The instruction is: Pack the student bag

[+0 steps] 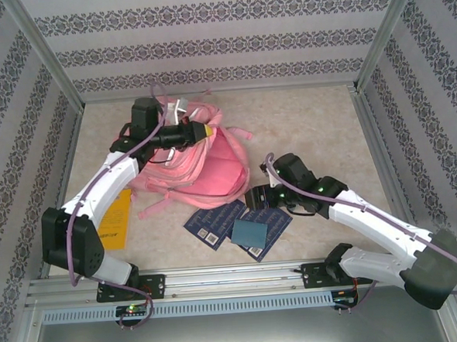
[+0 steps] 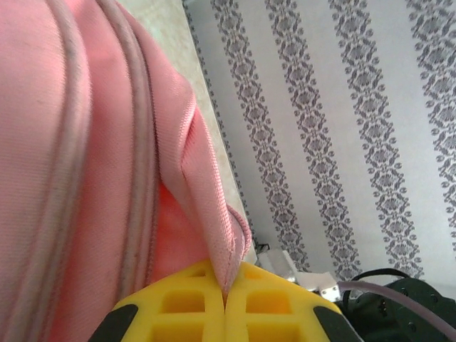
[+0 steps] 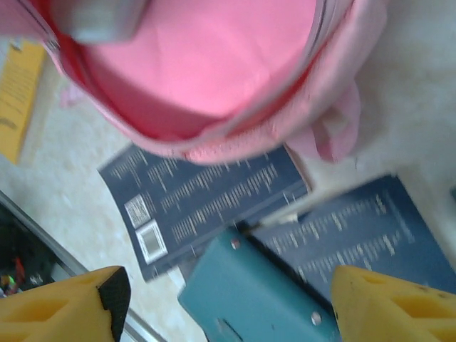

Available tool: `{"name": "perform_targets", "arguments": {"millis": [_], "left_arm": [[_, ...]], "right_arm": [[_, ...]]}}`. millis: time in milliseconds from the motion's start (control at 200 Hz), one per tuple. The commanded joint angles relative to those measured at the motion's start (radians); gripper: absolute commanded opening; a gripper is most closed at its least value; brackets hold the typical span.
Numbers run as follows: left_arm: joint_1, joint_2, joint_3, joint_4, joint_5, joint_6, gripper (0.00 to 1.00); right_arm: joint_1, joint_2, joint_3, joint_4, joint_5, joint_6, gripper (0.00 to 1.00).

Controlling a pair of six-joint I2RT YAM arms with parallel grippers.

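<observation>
Overhead view, with wrist views as insets. The student bag lies on the table, left of centre and in the far half, with its pink straps trailing toward the near edge. I see the left gripper reaching in from the left over the bag's upper part.

In the left wrist view its yellow fingers are clenched together on a narrow fold of the bag's pink fabric, which rises from the seam where they meet. The patterned wall fills the right of that view.

The right gripper hangs just beside the bag's near right corner, above two dark-blue booklets lying flat near the front rail. A small teal pad rests on top of them, where they overlap.

In the right wrist view the right gripper's two yellow fingers stand wide apart and released, with the teal pad below the gap between them. Neither finger touches it. Beyond them the bag's mouth gapes, showing the pink lining.

A yellow card lies flat by the left arm, apart from the bag.
</observation>
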State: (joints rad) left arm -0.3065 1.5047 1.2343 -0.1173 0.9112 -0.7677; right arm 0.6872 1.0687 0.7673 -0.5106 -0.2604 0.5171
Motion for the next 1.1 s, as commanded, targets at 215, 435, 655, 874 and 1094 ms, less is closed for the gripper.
{"name": "perform_targets", "arguments": {"millis": [215, 435, 655, 874, 1094], "left_arm": [[-0.079, -0.005, -0.096, 0.090, -0.056, 0.120, 0.00], [-0.080, -0.031, -0.113, 0.119, -0.041, 0.104, 0.00], [-0.079, -0.037, -0.116, 0.117, -0.038, 0.110, 0.00], [-0.079, -0.038, -0.117, 0.118, -0.036, 0.114, 0.00], [-0.079, -0.032, -0.116, 0.118, -0.033, 0.115, 0.00]], "right_arm": [[0.197, 0.203, 0.081, -0.212, 0.216, -0.135, 0.85], [0.274, 0.329, 0.146, -0.255, 0.260, -0.249, 0.98], [0.350, 0.475, 0.229, -0.299, 0.295, -0.341, 0.98], [0.357, 0.579, 0.255, -0.312, 0.261, -0.349, 0.98], [0.360, 0.625, 0.229, -0.281, 0.223, -0.320, 0.92]]}}
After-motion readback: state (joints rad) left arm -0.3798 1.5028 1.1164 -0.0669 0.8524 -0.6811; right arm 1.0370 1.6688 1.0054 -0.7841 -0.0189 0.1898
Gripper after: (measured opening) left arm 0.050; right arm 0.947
